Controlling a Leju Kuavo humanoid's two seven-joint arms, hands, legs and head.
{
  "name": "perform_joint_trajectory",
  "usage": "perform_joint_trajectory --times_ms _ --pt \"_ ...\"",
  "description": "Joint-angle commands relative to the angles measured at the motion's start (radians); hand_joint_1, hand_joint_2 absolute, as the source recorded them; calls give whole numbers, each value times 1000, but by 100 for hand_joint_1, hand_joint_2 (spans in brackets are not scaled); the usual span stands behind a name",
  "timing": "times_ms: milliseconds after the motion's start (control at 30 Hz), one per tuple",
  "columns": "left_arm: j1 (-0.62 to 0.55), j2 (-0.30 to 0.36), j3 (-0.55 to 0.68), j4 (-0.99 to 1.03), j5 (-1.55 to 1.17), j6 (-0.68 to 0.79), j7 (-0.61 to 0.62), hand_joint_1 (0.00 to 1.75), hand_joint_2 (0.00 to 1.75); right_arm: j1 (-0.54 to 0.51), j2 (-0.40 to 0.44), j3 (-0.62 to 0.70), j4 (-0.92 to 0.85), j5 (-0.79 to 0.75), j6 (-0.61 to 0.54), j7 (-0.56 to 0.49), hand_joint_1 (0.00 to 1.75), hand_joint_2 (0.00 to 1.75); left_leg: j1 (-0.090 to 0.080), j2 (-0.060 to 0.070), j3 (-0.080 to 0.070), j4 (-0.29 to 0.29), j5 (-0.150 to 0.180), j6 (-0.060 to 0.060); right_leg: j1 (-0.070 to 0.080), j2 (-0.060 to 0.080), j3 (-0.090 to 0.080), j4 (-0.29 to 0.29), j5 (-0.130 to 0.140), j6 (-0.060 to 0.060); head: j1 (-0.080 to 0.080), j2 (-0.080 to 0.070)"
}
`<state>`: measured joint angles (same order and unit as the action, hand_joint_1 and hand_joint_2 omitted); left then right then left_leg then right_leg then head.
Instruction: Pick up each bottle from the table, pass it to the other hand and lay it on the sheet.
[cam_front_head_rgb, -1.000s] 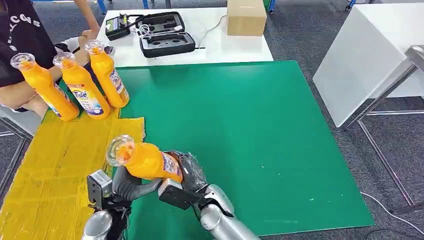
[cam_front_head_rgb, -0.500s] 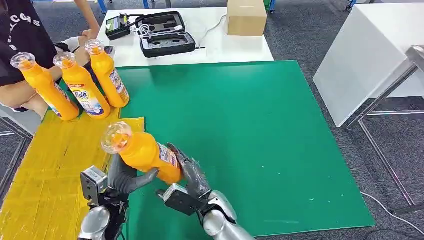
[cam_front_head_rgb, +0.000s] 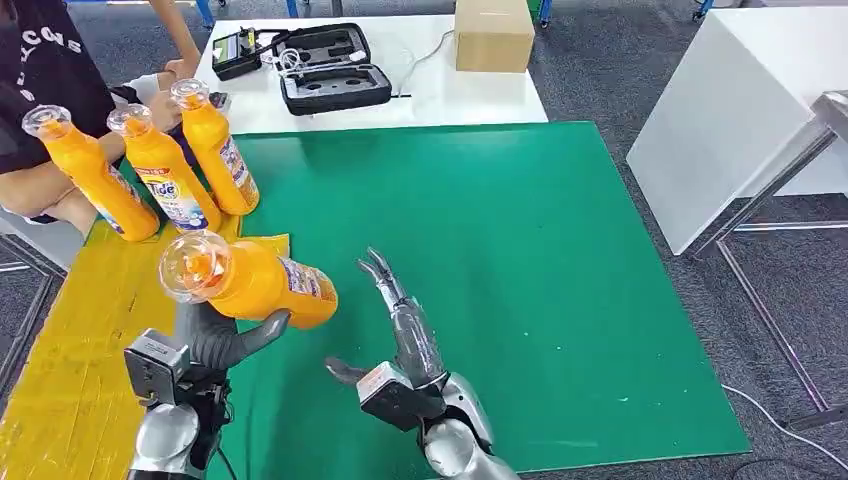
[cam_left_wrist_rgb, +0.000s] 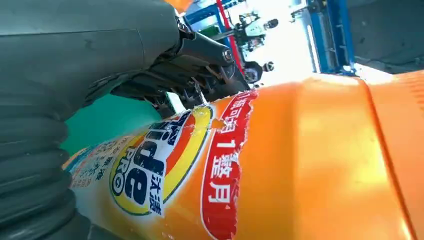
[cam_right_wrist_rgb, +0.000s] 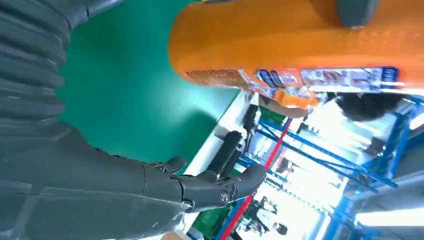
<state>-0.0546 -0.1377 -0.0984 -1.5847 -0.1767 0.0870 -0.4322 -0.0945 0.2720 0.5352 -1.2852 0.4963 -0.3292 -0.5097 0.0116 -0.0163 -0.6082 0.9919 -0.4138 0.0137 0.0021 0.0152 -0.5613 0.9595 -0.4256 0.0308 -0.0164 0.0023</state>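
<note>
The left hand (cam_front_head_rgb: 215, 335) grips an orange bottle (cam_front_head_rgb: 250, 282) from beneath, thumb and fingers wrapped round its lower body; the bottle lies on its side in the air, clear cap toward the near left, base toward the right, over the border between the yellow sheet (cam_front_head_rgb: 110, 330) and the green mat (cam_front_head_rgb: 480, 240); in the left wrist view the same bottle (cam_left_wrist_rgb: 280, 165) shows a round Tide label and a red band of print, with the dark fingers (cam_left_wrist_rgb: 200, 55) lying across it; the right hand (cam_front_head_rgb: 405, 340) holds nothing, its fingers (cam_front_head_rgb: 385, 280) extended and apart, pointing away over the mat, just right of the bottle's base and not touching it; in the right wrist view those fingers (cam_right_wrist_rgb: 210, 187) are likewise straight and spread, the bottle's base (cam_right_wrist_rgb: 300, 40) apart from them; three further orange bottles (cam_front_head_rgb: 165, 175) stand upright in a row at the far left, where sheet and mat meet; a person's arm (cam_front_head_rgb: 40, 185) rests just behind them; beyond the mat, a white table (cam_front_head_rgb: 420, 90) carries an open black case (cam_front_head_rgb: 325, 65) and a cardboard box (cam_front_head_rgb: 493, 35).
</note>
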Motion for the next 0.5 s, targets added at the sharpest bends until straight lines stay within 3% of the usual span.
perform_joint_trajectory --times_ms 33,67,200,267,333,367,400,433,500 --pt "-78 37 40 -23 -489 313 62 175 175 57 -35 -75 -207 8 -27 -12 0 175 0 -1 1 0 -1 0 0 -3 2 0 -1 0 0 0" --pt "-89 47 52 -15 -643 370 119 175 175 64 -40 -91 -248 -2 -18 -12 0 175 0 -2 3 1 -2 0 0 -5 5 1 -3 0 0 0" --pt "-99 63 68 12 -778 415 160 175 175 75 -44 -116 -300 -10 2 2 0 175 0 -2 9 1 -4 0 0 -7 11 1 -6 0 0 0" --pt "-117 87 75 76 -1112 472 305 175 175 91 -48 -151 -358 -28 1 -7 0 175 0 0 6 0 -2 0 0 -3 7 -1 -3 0 0 0" --pt "-156 164 43 203 -1393 441 412 175 175 101 -60 -190 -415 -58 5 -12 0 175 -1 -2 5 -2 -1 0 0 -5 6 -1 -2 0 0 0" --pt "-189 202 8 272 -1394 440 445 175 175 104 -63 -205 -433 -58 -7 -21 0 175 -1 -2 5 -2 -1 0 0 -5 5 -1 -2 0 0 0" --pt "-247 313 -134 355 -1394 415 571 175 175 103 -63 -225 -448 -55 -22 -32 0 175 -1 -5 8 -3 0 0 0 -8 9 -2 -3 0 0 0" --pt "-300 355 -207 439 -1394 391 631 175 175 102 -68 -237 -461 -71 -11 -32 0 175 -1 -7 4 -3 1 0 -1 -9 6 -1 -2 0 0 0" --pt "-362 372 -262 558 -1394 367 664 175 175 105 -66 -254 -474 -76 -13 -38 0 175 -1 -12 5 -2 2 -1 0 -14 8 -1 -3 0 0 0"
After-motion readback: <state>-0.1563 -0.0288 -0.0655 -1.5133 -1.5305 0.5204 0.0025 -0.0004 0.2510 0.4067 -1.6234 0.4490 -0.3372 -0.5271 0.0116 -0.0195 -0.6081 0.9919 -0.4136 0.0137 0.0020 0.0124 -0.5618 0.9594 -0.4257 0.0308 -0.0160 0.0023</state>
